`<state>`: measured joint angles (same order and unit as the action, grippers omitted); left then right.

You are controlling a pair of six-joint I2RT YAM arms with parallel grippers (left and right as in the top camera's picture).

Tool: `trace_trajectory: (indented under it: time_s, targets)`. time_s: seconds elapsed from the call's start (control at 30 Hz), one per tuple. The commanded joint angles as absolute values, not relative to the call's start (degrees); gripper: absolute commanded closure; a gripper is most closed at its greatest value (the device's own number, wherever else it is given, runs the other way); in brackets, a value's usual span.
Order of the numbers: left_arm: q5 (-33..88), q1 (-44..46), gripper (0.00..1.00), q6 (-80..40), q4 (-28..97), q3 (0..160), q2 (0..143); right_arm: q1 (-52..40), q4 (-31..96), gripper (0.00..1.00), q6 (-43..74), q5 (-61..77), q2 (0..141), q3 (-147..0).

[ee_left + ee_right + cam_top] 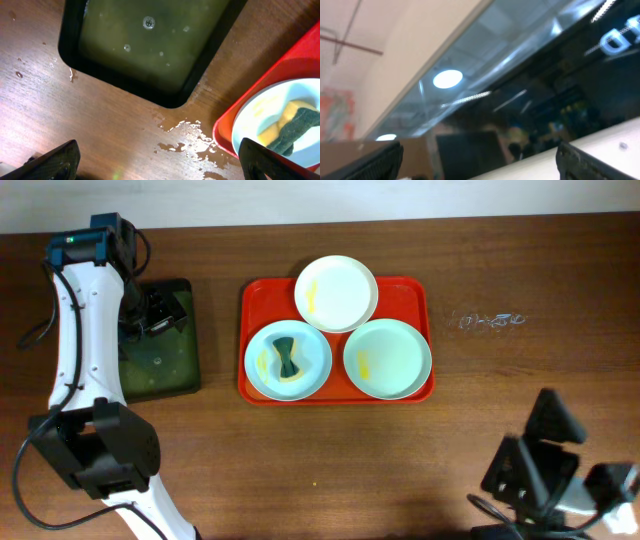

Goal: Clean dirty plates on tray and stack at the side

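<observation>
Plates (336,293): three, smeared, on your tray (420,288); sponge (287,358) on the lower-left one.
Stack: none yet, I think.
Jaws: left gripper (157,152) and right gripper (477,152) spread, empty.

My left arm (85,340) shows a white link, black joints, black cables and a green light (68,240). My right arm (540,465), lower right, looks mostly black.

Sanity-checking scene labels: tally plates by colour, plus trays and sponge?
Pale blue-green plates: 2
White plate: 1
Red tray: 1
Dark tray: 1
Sponge: 1
Total: 6
</observation>
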<state>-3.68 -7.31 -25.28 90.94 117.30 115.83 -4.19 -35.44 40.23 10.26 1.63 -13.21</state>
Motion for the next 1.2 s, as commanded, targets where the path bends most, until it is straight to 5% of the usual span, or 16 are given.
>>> trace_trajectory:
  time_s: [0.0,0.17,0.33,0.53,0.63,0.83,1.03,1.17]
  targets:
    - [-3.9,-7.3,0.01,-24.8,91.0,117.1,116.2,-4.5,-14.1,0.02,27.5,9.5,9.0,-34.8]
    - [-3.9,-7.3,0.00,-24.8,91.0,117.1,116.2,-4.5,38.0,0.02,16.7,11.2,36.9,-74.5]
    - [-3.9,-7.3,0.00,-24.8,91.0,117.1,116.2,-4.5,67.5,0.02,16.7,29.4,67.1,-103.9]
    - [-3.9,-7.3,0.01,-24.8,90.9,117.1,116.2,-7.6,65.5,0.05,14.5,43.3,89.1,-107.2]
    - [-3.9,-7.3,0.01,-24.8,91.0,117.1,116.2,-14.9,65.8,0.22,0.4,40.0,99.8,-107.1]
    - [-3.9,-7.3,0.01,-24.8,91.0,117.1,116.2,-25.7,56.8,0.15,12.6,11.2,118.2,-107.2]
    - [-3.9,-7.3,0.01,-24.8,91.0,117.1,116.2,-27.4,51.2,0.11,12.7,9.2,127.3,-107.1]
    - [-3.9,-7.3,0.00,-24.8,91.0,117.1,116.2,-27.4,51.6,0.40,12.5,7.6,128.8,-106.2]
